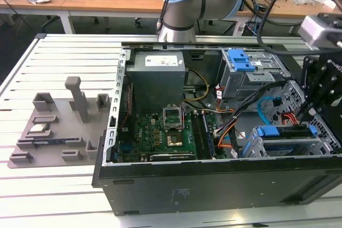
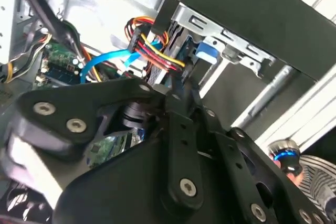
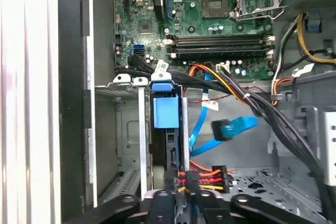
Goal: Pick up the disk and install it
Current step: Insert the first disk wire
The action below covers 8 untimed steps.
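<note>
Below the fingers (image 1: 315, 111), the disk (image 1: 286, 133) sits caged.

Disk (image 3: 166, 129) upright in drive cage (image 3: 128, 129); loose blue cable (image 3: 231, 128) beside; motherboard (image 3: 210, 19) beyond.

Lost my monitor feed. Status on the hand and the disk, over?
Hand low over the drive cage, exterior view's right. Disk on edge in the cage slot, blue bracket showing. Cable bundle crowding its near end.
</note>
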{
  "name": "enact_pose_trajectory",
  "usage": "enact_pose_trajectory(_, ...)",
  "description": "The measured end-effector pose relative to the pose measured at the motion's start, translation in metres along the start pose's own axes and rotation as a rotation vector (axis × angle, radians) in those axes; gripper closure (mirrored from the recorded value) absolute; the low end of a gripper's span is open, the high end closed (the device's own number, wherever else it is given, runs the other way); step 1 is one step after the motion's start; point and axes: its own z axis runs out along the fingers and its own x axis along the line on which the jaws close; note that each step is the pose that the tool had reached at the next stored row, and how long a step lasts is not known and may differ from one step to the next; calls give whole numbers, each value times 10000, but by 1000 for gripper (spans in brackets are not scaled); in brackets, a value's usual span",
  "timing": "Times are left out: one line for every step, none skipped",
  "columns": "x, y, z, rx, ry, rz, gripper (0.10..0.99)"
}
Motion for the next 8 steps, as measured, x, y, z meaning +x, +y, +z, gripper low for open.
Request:
enact_pose_trajectory(-4, 4, -63, 2, 19, 0, 922)
enact_pose_trajectory(-5, 6, -105, 3, 30, 1, 922)
enact_pose_trajectory(-3, 10, -181, 3, 42, 2, 980)
enact_pose_trajectory(0, 14, -252, 4, 44, 2, 980)
enact_pose_trajectory(1, 15, -270, 4, 42, 2, 980)
enact_pose_trajectory(1, 15, -270, 3, 41, 2, 980)
enact_pose_trajectory(1, 15, -272, 4, 44, 2, 980)
enact_pose_trajectory(1, 15, -273, 4, 44, 2, 980)
